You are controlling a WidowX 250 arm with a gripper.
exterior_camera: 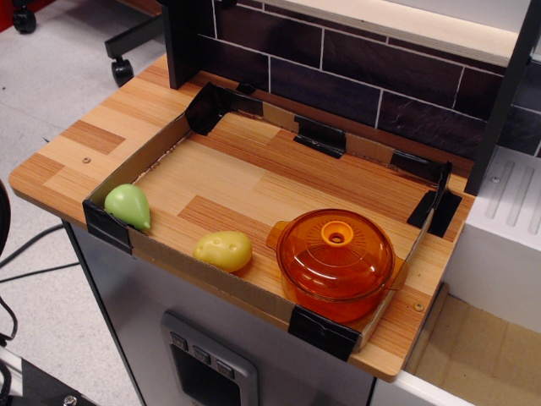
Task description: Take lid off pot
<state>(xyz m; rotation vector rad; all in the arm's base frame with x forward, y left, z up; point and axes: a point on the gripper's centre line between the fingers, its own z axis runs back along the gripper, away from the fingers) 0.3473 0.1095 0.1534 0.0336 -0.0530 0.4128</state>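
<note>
No part of the pincer or its arm shows in this view, so how wide it stands and whether it has hold of anything cannot be told. Judging from that absence, the approach to the pot has not begun here.

Nothing of the task looks done yet. The lid (336,246) sits squarely on the pot (338,288), its domed disc seated inside the pot's rim all the way round, with the small ring-shaped knob (337,233) upright at its centre and free of any contact. The pot stands in the near right corner of the cardboard-walled pen (254,292), close against the front and right walls, with a taped black corner just below it.

What remains, in my judgement, is the whole job: reach down to the knob, close on it, lift the lid clear and set it aside.

Farther out, a yellow toy potato (224,250) lies near the pot's left side against the front wall, apart from it. A green toy pear (128,205) rests in the near left corner, well apart from both.
</note>
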